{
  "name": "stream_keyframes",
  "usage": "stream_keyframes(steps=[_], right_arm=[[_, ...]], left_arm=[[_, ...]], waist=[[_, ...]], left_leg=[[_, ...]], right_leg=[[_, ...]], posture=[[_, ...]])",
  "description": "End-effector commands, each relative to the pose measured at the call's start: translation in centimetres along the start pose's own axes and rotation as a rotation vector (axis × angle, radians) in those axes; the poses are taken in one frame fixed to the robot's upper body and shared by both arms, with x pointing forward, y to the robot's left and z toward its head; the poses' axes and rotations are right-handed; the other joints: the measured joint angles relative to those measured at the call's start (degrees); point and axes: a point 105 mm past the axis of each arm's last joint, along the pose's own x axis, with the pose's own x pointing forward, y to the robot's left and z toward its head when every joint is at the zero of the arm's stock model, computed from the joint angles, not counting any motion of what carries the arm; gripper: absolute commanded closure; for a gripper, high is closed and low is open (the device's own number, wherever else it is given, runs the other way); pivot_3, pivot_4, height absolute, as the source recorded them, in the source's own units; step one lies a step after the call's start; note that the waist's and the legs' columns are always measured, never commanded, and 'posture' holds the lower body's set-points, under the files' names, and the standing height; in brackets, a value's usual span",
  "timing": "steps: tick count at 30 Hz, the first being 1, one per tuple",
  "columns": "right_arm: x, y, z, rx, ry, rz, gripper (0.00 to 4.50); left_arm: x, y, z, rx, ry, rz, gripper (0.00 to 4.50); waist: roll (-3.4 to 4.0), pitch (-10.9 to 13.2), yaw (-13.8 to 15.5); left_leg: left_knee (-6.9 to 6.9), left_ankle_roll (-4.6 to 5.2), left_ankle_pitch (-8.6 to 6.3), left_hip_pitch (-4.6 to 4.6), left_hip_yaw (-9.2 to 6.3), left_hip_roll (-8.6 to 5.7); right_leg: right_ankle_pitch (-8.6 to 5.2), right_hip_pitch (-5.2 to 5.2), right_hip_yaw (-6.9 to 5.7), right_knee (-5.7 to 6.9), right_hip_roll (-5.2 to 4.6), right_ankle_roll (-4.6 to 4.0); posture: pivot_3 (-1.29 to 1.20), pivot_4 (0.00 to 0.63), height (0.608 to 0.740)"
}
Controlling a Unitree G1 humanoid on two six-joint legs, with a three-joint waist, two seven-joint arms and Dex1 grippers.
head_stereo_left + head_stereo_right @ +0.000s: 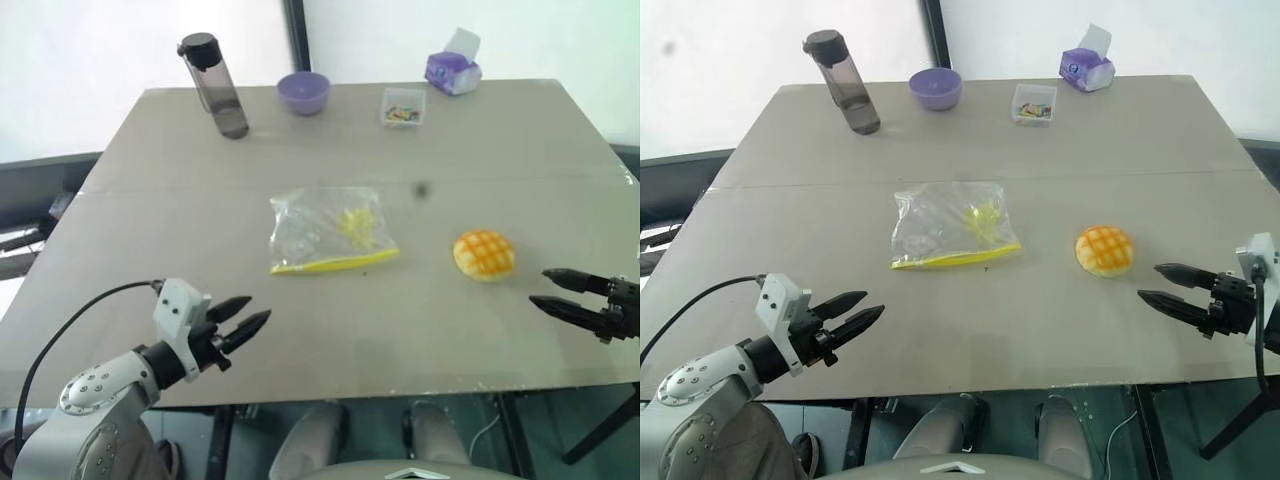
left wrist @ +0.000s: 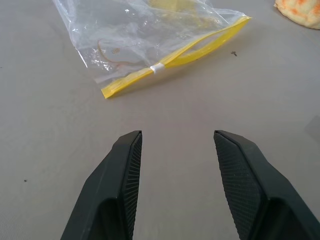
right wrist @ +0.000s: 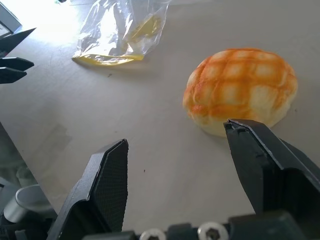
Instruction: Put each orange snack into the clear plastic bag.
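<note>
Reaching in from the near left corner of the table (image 1: 520, 130), the left gripper (image 1: 252, 318) hovered just above the surface, its fingers parted and holding nothing. It pointed slightly downward, toward the middle of the table, where the clear plastic bag (image 1: 328, 230) lay flat with its yellow seal strip on the near side. The bag was apart from the fingertips, ahead of them.

The right gripper (image 1: 1148, 282) came in from the right edge, also low and tilted a little down, pointing to the left. Its two fingers stood wide apart and empty. The orange snack (image 1: 1104, 250) rested on the table just beyond these fingertips, near but not touching, to the right of the bag.

A dark bottle (image 1: 214, 85), a purple bowl (image 1: 303, 92), a small clear box (image 1: 403, 107) and a tissue pack (image 1: 452, 68) stood along the far edge.
</note>
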Motion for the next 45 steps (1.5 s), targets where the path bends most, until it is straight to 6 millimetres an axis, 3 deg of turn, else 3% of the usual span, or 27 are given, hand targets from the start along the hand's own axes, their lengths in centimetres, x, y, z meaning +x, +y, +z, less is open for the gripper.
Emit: stream_keyframes(steps=[1, 25, 31, 36, 42, 43, 45], right_arm=[[-0.8, -0.1, 1.0, -0.042, -0.036, -0.018, 1.1], [-0.5, 0.1, 1.0, -0.084, -0.054, -0.019, 1.1], [1.6, 2.4, 3.2, -0.163, -0.12, 0.072, 1.1], [3.6, 4.0, 4.9, -0.181, -0.148, 0.13, 1.1], [6.1, 6.6, 7.1, -0.198, -0.136, 0.247, 1.1], [6.4, 6.9, 7.4, -0.201, -0.131, 0.258, 1.1], [6.9, 7.4, 8.0, -0.215, -0.137, 0.276, 0.68]], left_arm=[[-0.3, 0.0, 1.0, 0.046, -0.027, -0.011, 2.1], [0.3, 1.0, 1.0, 0.066, -0.062, -0.004, 2.1], [1.1, 4.0, 0.1, -0.078, 0.0, 0.13, 2.1], [2.5, 5.6, 1.7, -0.126, -0.059, 0.149, 2.1], [5.9, 8.3, 3.0, -0.241, -0.119, 0.134, 2.1], [6.4, 8.4, 3.2, -0.256, -0.128, 0.121, 1.56], [7.8, 8.5, 4.1, -0.326, -0.171, 0.081, 1.03]], waist=[[0.0, 0.0, 0.01], [0.0, 0.01, -0.01], [0.01, 0.01, -0.07], [-0.02, 0.02, 0.02], [-0.04, 0.03, -0.07], [-0.06, 0.04, -0.12], [-0.12, 0.08, -0.12]], left_leg=[[0.0, 0.0, 0.0, 0.0, 0.0, 0.0], [-0.02, -0.01, 0.0, 0.0, -0.01, 0.0], [-0.02, 0.0, 0.0, 0.02, -0.04, 0.0], [0.01, -0.05, 0.03, 0.01, -0.05, 0.0], [0.02, -0.24, 0.14, -0.04, -0.13, -0.02], [0.02, -0.26, 0.15, -0.04, -0.09, -0.03], [0.02, -0.26, 0.15, -0.07, -0.09, -0.04]], right_leg=[[0.0, 0.0, 0.0, 0.0, 0.0, 0.0], [0.0, 0.0, -0.01, -0.02, 0.0, 0.0], [0.0, 0.0, -0.02, 0.02, 0.01, 0.01], [0.01, -0.03, -0.04, 0.04, 0.03, 0.01], [0.01, -0.05, -0.11, 0.05, 0.01, 0.01], [0.01, -0.06, -0.07, 0.05, 0.0, 0.01], [0.01, -0.1, -0.06, 0.03, 0.01, 0.01]], posture=[[0.0, 0.15, 0.74], [0.0, 0.15, 0.74], [0.0, 0.15, 0.74], [0.0, 0.15, 0.74], [0.0, 0.15, 0.74], [0.0, 0.15, 0.74], [0.0, 0.15, 0.74]])
